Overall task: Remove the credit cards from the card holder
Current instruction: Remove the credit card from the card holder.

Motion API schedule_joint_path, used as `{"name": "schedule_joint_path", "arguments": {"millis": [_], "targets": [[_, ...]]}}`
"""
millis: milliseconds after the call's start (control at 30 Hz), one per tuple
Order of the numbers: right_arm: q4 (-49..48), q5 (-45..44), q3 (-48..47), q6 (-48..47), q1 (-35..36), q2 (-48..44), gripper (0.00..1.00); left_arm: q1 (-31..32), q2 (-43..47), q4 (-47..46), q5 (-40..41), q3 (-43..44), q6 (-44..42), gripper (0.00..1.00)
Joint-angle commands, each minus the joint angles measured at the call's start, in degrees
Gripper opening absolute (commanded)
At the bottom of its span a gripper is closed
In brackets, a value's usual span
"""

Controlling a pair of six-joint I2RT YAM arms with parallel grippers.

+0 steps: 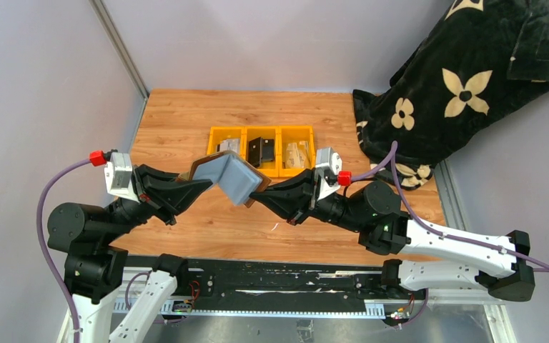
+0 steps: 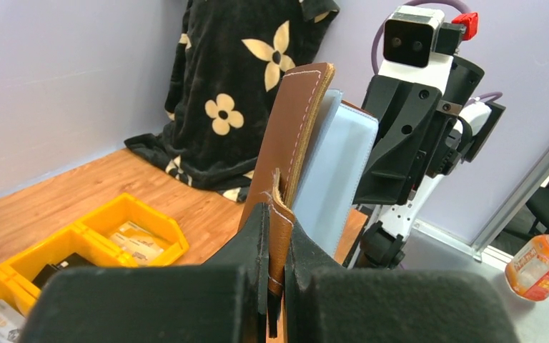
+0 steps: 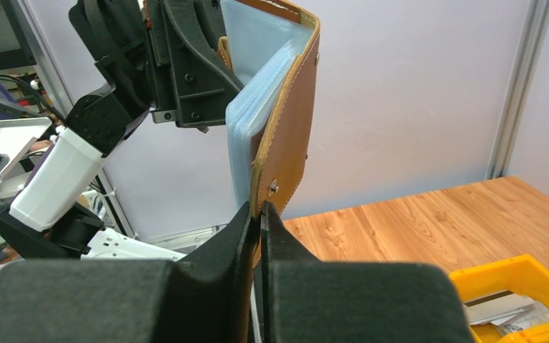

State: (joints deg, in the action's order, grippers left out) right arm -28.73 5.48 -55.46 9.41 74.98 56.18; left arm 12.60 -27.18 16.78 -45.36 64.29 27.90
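Observation:
The card holder (image 1: 232,177) hangs open in the air over the table, brown leather outside, pale grey-blue sleeves inside. My left gripper (image 1: 189,179) is shut on the edge of its left cover (image 2: 293,136). My right gripper (image 1: 259,194) is shut on the lower edge of the other cover (image 3: 289,128), just below a metal snap. No card shows inside the sleeves. Flat things lie in the yellow bins behind: grey ones (image 1: 229,146), black ones (image 1: 261,150) and tan ones (image 1: 297,153).
Three joined yellow bins (image 1: 261,131) sit at the middle back of the wooden table (image 1: 186,114). A black blanket with cream flowers (image 1: 465,86) is heaped at the back right corner. Grey walls close in the left and back.

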Motion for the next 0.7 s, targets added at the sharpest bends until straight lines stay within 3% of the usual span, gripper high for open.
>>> {"name": "schedule_joint_path", "arguments": {"millis": [0, 133, 233, 300, 400, 467, 500, 567, 600, 667], "targets": [[-2.5, -4.1, -1.9, 0.9, 0.6, 0.7, 0.10, 0.1, 0.7, -0.3, -1.9, 1.2, 1.1, 0.00], [-1.6, -8.4, -2.8, 1.8, 1.2, 2.5, 0.43, 0.1, 0.9, -0.2, -1.9, 0.9, 0.7, 0.00], [-2.6, -10.4, -2.5, 2.6, 1.6, 3.4, 0.48, 0.1, 1.0, 0.0, -2.2, 0.7, 0.6, 0.00], [-3.3, -10.2, -2.5, 2.6, 1.6, 3.7, 0.41, 0.1, 1.1, 0.0, -2.2, 0.7, 0.5, 0.00], [-2.0, -10.6, -3.6, 2.5, 1.7, 3.7, 0.07, 0.1, 1.4, 0.9, -2.0, 0.6, -0.9, 0.00], [1.5, -12.9, -5.4, 2.5, 2.2, 4.1, 0.00, 0.1, 2.0, 2.9, -0.9, 0.2, -3.9, 0.00], [3.6, -14.6, -6.9, 2.2, 2.9, 4.6, 0.00, 0.1, 2.6, 3.4, -0.1, -0.3, -6.2, 0.19], [10.8, -21.4, -11.0, 1.4, 5.0, 6.8, 0.00, 0.1, 4.4, 3.1, 1.6, -2.7, -12.8, 0.88], [14.3, -23.7, -13.5, 1.4, 5.7, 8.5, 0.00, 0.1, 5.3, 2.4, 3.1, -4.2, -15.6, 0.98], [21.0, -30.2, -19.3, 2.0, 6.9, 12.3, 0.00, 0.1, 6.9, 1.1, 6.9, -7.0, -19.9, 1.00]]}}
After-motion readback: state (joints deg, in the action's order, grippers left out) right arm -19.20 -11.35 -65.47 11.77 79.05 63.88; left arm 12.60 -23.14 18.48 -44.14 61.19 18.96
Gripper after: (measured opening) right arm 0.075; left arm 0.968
